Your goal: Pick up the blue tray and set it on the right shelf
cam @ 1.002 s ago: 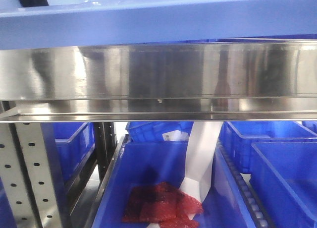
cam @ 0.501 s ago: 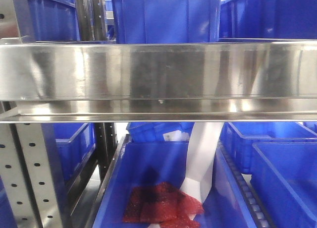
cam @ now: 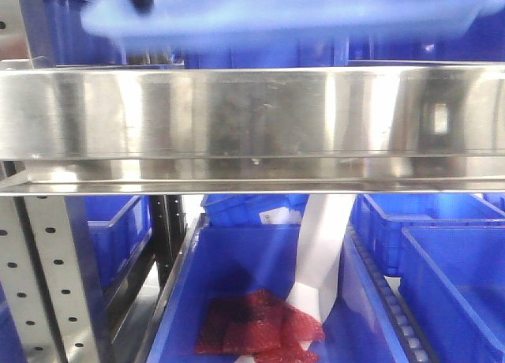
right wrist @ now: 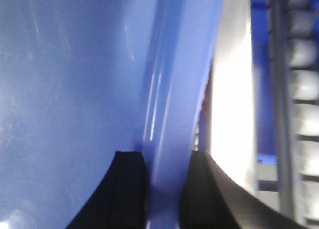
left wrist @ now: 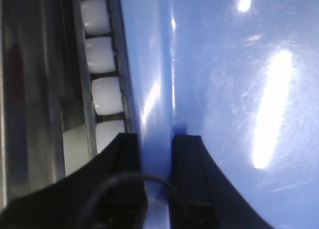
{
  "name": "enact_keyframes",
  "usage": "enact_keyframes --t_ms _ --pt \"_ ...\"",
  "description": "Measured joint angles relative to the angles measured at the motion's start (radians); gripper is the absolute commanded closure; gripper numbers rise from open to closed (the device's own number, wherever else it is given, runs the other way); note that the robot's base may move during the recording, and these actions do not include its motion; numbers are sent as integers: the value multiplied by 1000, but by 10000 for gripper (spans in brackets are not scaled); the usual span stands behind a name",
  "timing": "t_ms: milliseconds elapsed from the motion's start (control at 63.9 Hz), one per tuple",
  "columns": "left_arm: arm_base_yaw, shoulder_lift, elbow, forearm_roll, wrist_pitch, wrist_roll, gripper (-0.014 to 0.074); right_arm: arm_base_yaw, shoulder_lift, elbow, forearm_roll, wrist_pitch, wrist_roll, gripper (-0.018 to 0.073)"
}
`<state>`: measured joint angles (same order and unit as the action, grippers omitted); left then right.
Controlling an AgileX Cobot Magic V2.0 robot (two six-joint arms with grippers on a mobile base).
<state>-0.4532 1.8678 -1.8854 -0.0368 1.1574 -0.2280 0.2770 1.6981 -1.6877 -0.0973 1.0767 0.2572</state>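
Observation:
The blue tray (cam: 284, 16) shows as a motion-blurred periwinkle band along the top of the front view, just above the right shelf's shiny steel lip (cam: 252, 114). In the left wrist view my left gripper (left wrist: 157, 139) is shut on the blue tray's (left wrist: 234, 89) left rim, one black finger on each side. My right gripper (right wrist: 164, 157) is shut the same way on the blue tray's (right wrist: 75, 79) right rim. The tray's underside and where it stands relative to the shelf floor are hidden.
White rollers (left wrist: 102, 94) line a track beside the tray's left rim, and more rollers (right wrist: 304, 84) run past its right rim. Below the lip stand deep blue bins (cam: 450, 268), one with a red mesh bag (cam: 256, 323) and a white strip (cam: 323, 252). A grey perforated upright (cam: 39, 276) is at left.
A second ago the tray filled the top of the front view. Half a second ago it was out of sight. Now it is back at the top, blurred by motion.

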Motion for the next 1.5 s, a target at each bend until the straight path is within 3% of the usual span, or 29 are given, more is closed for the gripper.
enact_keyframes --t_ms 63,125,329,423,689,846,971,1080,1159,1268,1503 --pt "7 19 0 -6 0 0 592 0 29 0 4 -10 0 461" --pt "14 35 0 -14 0 4 504 0 50 0 6 -14 0 361" --pt "23 50 0 -47 -9 21 106 4 69 -1 28 -18 -16 -83" --pt "21 50 -2 -70 -15 23 17 9 69 -4 41 -24 -20 -71" --pt "19 21 -8 -90 -20 25 20 9 28 -4 45 -28 -21 -53" --pt "19 -42 -10 -90 2 30 48 9 -51 -2 45 -28 -21 90" --pt "-4 -112 18 -66 14 56 173 17 -140 34 45 -34 -21 285" --pt "-52 -212 90 -14 -11 69 343 22 -255 126 47 -77 -21 424" --pt "-88 -294 176 12 -51 70 475 22 -355 225 47 -126 -21 495" --pt "-119 -443 337 27 -147 73 647 22 -504 387 47 -216 -21 500" --pt "-133 -818 728 37 -373 75 645 22 -805 750 47 -436 -73 500"
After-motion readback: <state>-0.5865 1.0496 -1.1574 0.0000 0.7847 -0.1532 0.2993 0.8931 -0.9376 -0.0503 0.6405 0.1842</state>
